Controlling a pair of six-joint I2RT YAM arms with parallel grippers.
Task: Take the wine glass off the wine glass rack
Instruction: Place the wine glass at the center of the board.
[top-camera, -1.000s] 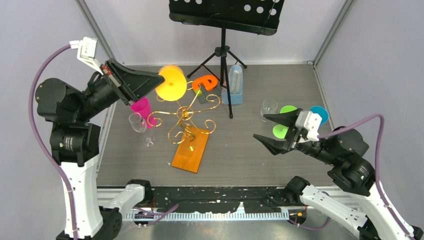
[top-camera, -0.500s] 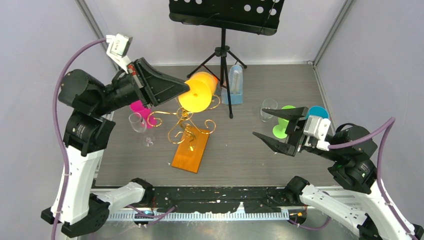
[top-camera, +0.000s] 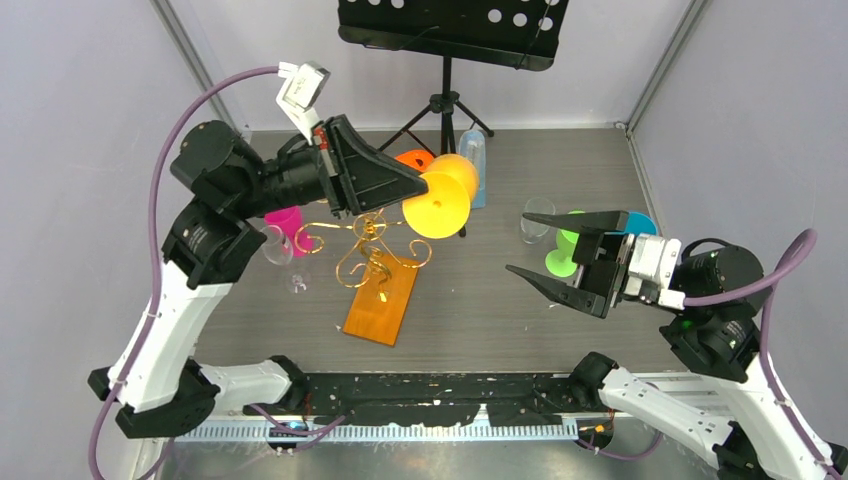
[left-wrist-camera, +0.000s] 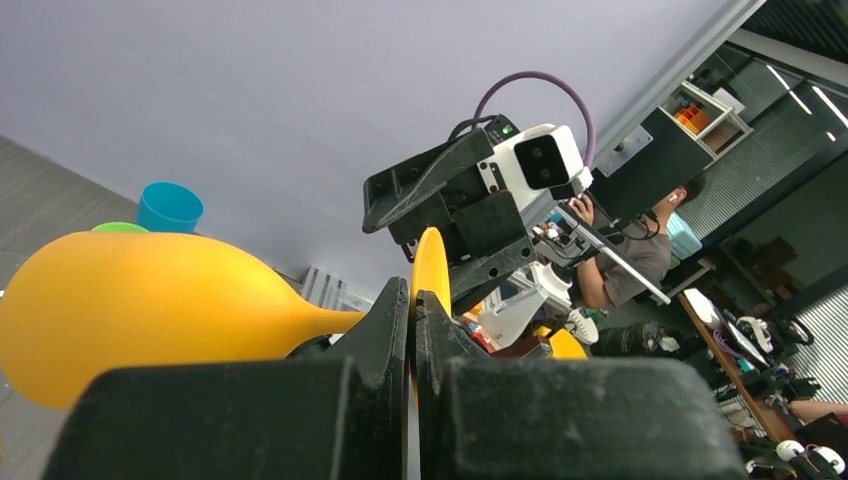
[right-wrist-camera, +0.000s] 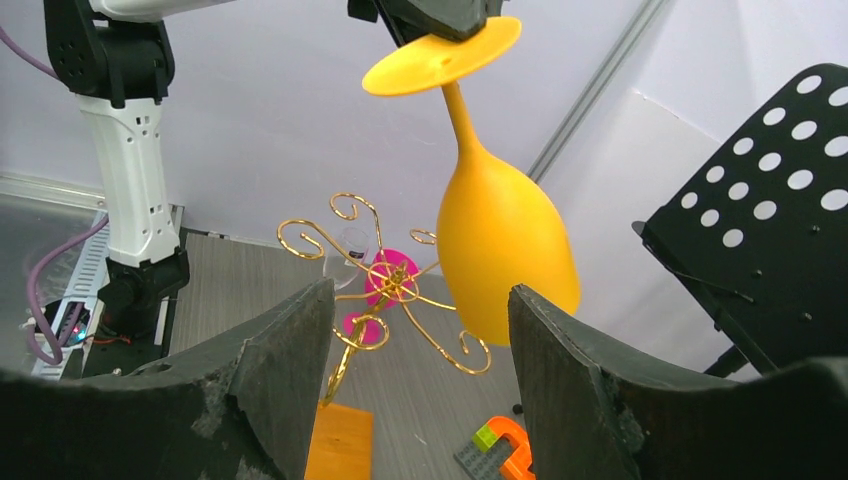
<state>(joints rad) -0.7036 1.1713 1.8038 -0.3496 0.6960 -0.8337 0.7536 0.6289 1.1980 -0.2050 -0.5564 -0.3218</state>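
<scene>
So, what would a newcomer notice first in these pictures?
The bright yellow wine glass, held in mid-air by its foot in the left pincer, above the middle of the table. Next, the gold wire rack on its orange base just left of it, and the right pincer gaping open toward the glass.

Grey table (top-camera: 490, 305): wine glass rack (top-camera: 380, 300), music stand (top-camera: 447, 95)

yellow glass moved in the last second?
Yes. The yellow wine glass, clamped at its foot by the left gripper, has gone rightward: from the gold rack's left side to its right, by the music stand.
</scene>
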